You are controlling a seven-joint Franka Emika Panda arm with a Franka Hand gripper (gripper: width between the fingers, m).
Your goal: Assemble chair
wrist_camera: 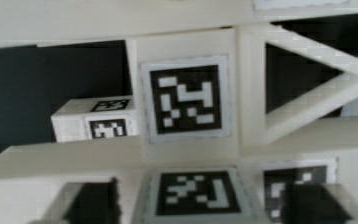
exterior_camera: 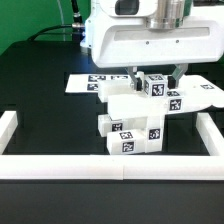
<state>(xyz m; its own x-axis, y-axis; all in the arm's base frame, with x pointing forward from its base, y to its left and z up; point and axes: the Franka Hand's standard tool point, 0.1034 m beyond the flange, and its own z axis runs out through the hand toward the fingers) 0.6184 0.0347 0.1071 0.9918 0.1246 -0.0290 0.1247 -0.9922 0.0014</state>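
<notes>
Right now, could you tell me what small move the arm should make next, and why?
Probably lift the hand straight up. Its fingers look spread beside the tagged chair part, which sits on the stacked chair assembly, so rising vertically should avoid nudging it.

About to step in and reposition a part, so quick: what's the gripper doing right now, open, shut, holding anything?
Gripper: fingers either side of the small tagged chair block on top of the assembly; it is opening to release it.

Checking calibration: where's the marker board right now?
Exterior view: the marker board lies flat on the table, behind the chair assembly, toward that view's left, partly hidden by the gripper.
</notes>
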